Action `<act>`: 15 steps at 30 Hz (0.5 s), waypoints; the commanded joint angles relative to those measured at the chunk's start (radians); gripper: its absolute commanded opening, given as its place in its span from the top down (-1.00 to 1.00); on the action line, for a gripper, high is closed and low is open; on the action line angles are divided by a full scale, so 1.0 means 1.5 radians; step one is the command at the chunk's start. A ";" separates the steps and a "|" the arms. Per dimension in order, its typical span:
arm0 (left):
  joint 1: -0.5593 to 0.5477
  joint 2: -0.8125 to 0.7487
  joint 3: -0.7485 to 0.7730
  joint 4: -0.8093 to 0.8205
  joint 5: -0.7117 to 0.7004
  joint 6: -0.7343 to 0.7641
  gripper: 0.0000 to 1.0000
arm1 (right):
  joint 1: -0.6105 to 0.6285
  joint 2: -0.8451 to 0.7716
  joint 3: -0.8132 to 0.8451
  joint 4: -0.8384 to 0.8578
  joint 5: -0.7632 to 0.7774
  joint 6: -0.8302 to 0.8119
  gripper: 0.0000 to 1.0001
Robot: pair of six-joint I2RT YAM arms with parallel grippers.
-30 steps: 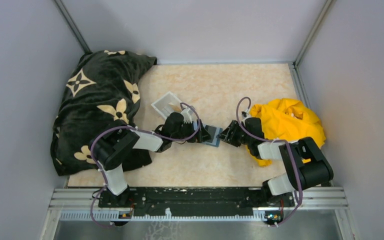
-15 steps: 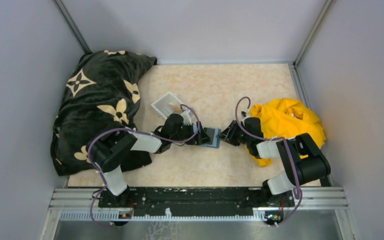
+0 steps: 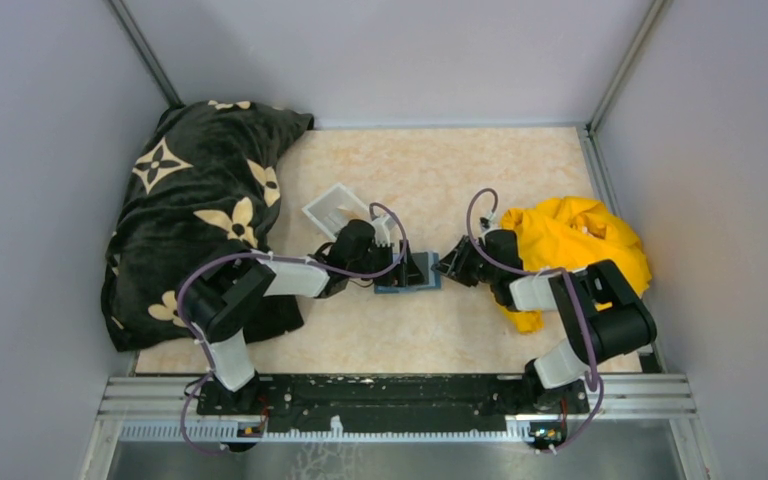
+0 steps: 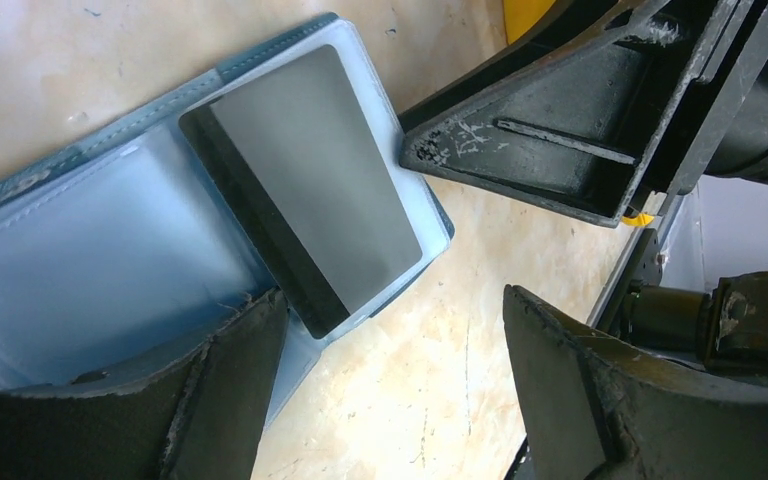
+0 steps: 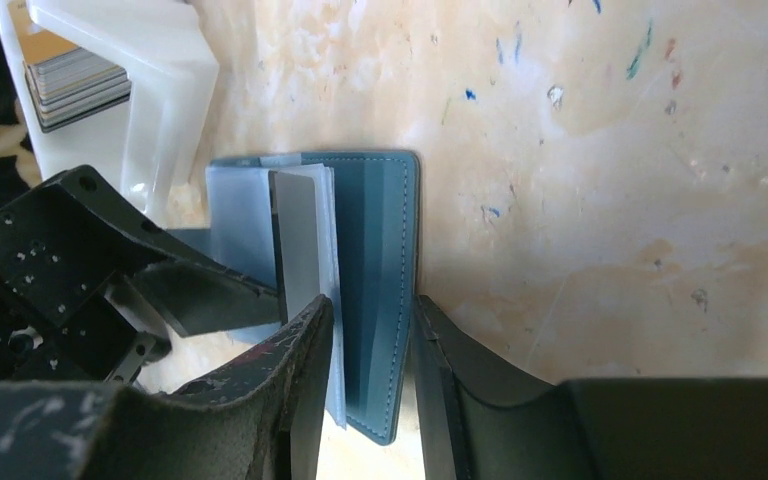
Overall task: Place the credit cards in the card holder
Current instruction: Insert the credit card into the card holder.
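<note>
card holder [image 5: 375, 250] turned square | open | grey card [image 4: 320, 180] in sleeve

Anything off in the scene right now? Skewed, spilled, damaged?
Nothing spilled or broken. The grey card lies in the open card holder; I cannot tell whether it is fully in a slot. The only oddities are a black blanket and a yellow cloth, heaped on either side of the work area.

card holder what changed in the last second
The right hand narrowed onto the cover of the card holder, which turned squarer and shifted slightly left. The left hand stayed open over it; blanket, yellow cloth and tray unmoved.
</note>
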 commanded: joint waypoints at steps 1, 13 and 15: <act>-0.023 0.064 0.001 -0.154 -0.003 0.031 -0.73 | 0.025 0.022 0.018 -0.029 0.004 -0.016 0.30; -0.026 0.038 0.020 -0.181 -0.029 0.017 -0.73 | 0.034 0.024 0.008 -0.036 0.014 -0.028 0.30; -0.027 0.041 0.030 -0.184 -0.027 0.013 -0.73 | 0.036 0.020 0.007 -0.036 0.016 -0.029 0.30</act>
